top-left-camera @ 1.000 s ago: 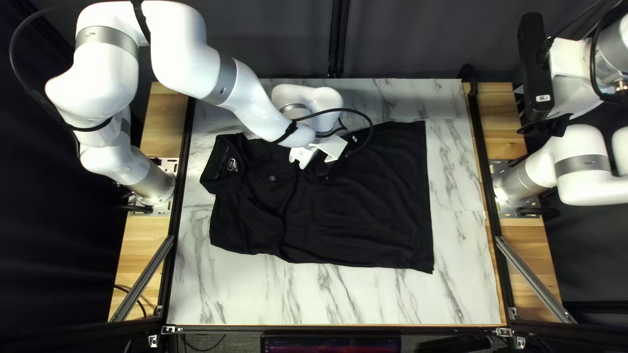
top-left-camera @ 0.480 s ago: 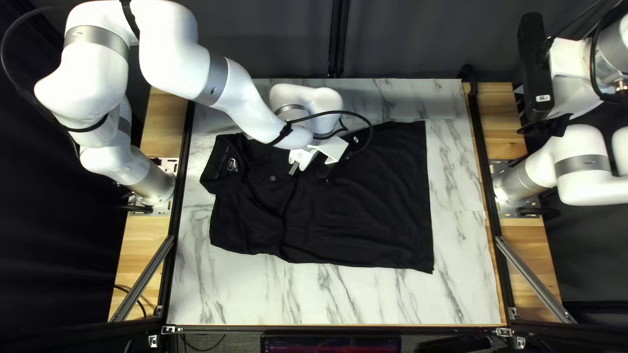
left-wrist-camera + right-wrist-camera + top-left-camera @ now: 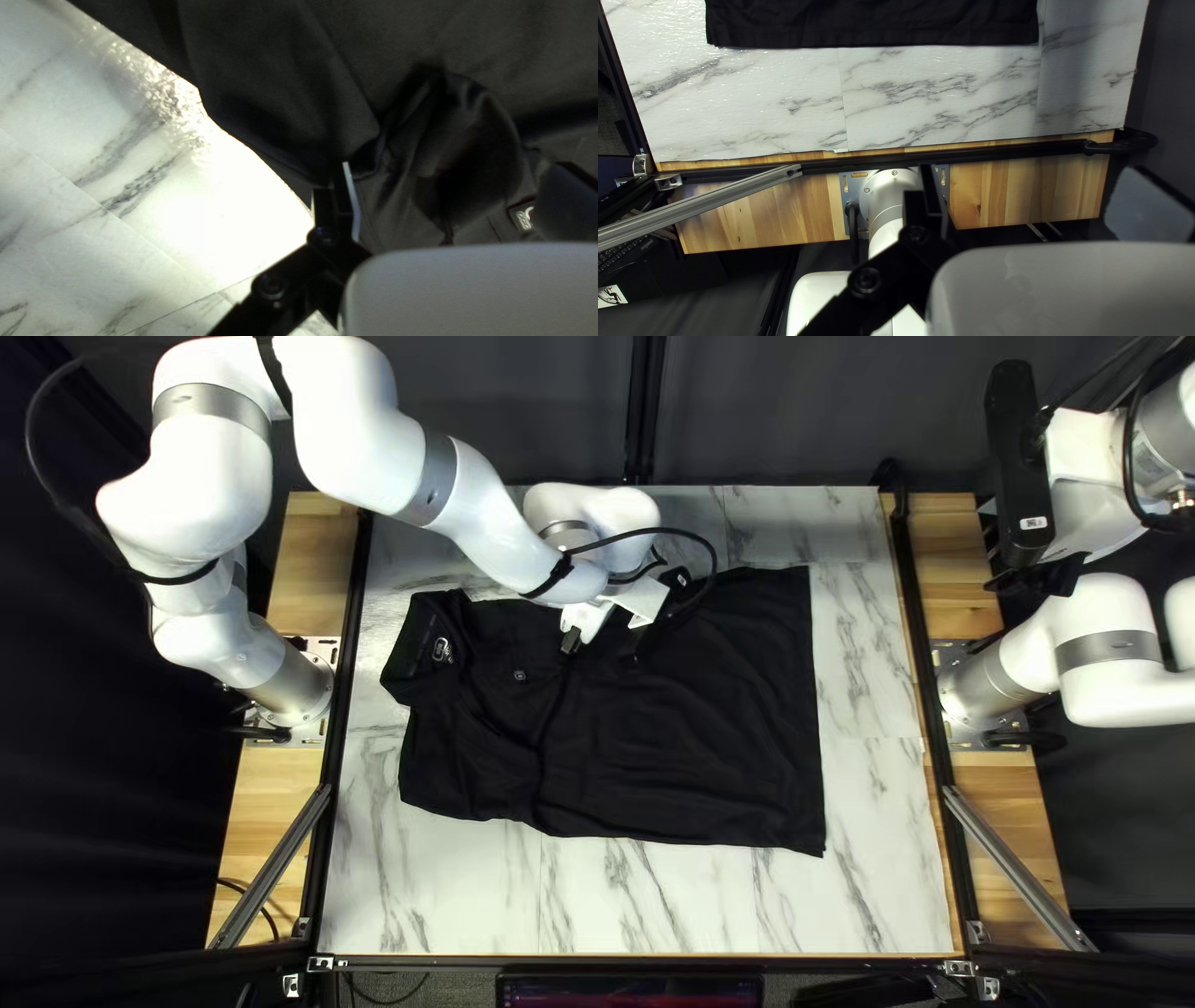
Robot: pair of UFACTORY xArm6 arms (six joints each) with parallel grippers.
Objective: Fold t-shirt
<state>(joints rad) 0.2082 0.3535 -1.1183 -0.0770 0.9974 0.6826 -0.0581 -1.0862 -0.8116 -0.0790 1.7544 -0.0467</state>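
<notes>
Object: black knit shirt with a collar (image 3: 697, 747), laid fairly flat on the white marble-patterned tabletop (image 3: 871, 809). Collar (image 3: 423, 653) toward the left of the top left view, straight hem (image 3: 809, 722) toward the right. Shallow creases across the body; whether a layer is already turned under cannot be told.

Left gripper, black with two parallel fingers (image 3: 455, 180): wide apart, nothing pinched. It hangs over the shirt's far part, between collar and hem. In its wrist view a loose ridge of cloth (image 3: 464, 137) lies ahead of the fingers; contact with the cloth not certain.

Right gripper, same black two-finger build (image 3: 1033, 180): also spread wide and empty, held off past the table's right side, with the hem well ahead of it.

Step in hand, my judgement: lining up a grasp for a fold; the compact shape is some way off. Next move probably calls for the left gripper to settle low at the far edge, close on the cloth and carry it toward the near side. Risk: pinching too shallow and slipping, or catching inner cloth and dragging the collar askew.
</notes>
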